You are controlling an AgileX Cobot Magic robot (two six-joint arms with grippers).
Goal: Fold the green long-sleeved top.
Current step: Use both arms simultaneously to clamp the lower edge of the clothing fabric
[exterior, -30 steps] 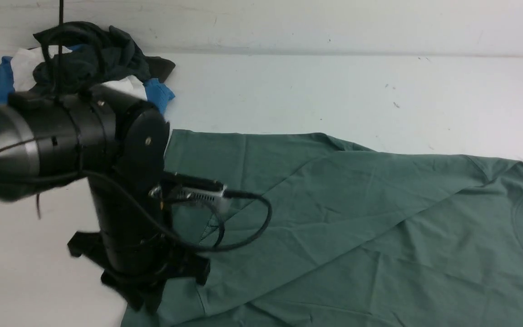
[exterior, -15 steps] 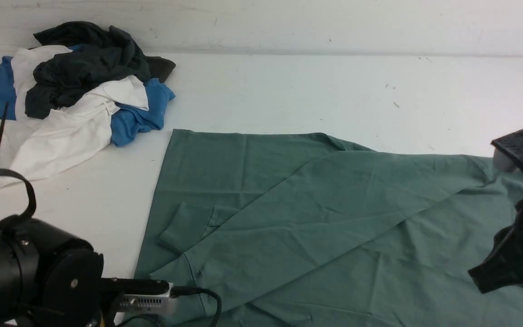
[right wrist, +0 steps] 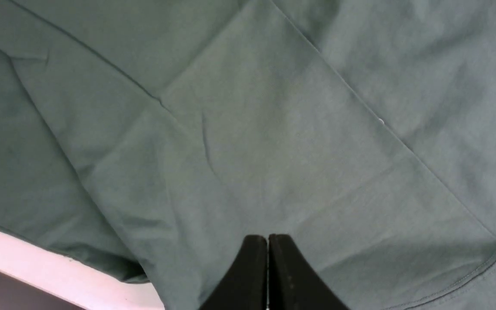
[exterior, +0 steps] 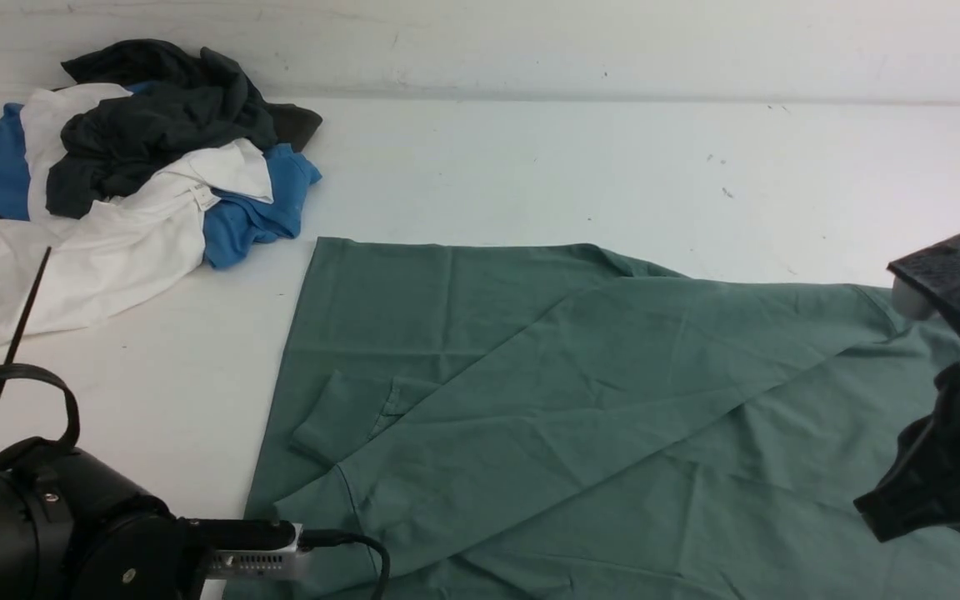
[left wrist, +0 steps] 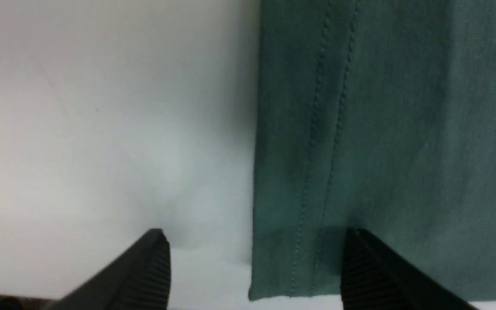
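Observation:
The green long-sleeved top (exterior: pixel 580 400) lies spread flat over the near half of the table, with one sleeve folded across its body and a cuff (exterior: pixel 326 425) near its left edge. Its logo and neck tag are not in view. My left gripper (left wrist: pixel 254 243) is open and low over the table, with the top's stitched hem corner (left wrist: pixel 291 258) lying between its fingers. In the front view both wrists show. My right gripper (right wrist: pixel 268 237) is shut and empty, hovering over the top's fabric (right wrist: pixel 274 129) at the right (exterior: pixel 872 510).
A heap of white, blue and black garments (exterior: pixel 130 158) lies at the back left of the white table (exterior: pixel 572 167). The table's near edge (right wrist: pixel 58 271) shows in the right wrist view.
My left arm has swung off the top's left part down to the near left corner. My right arm has come in over the top from the right and edged slightly left.

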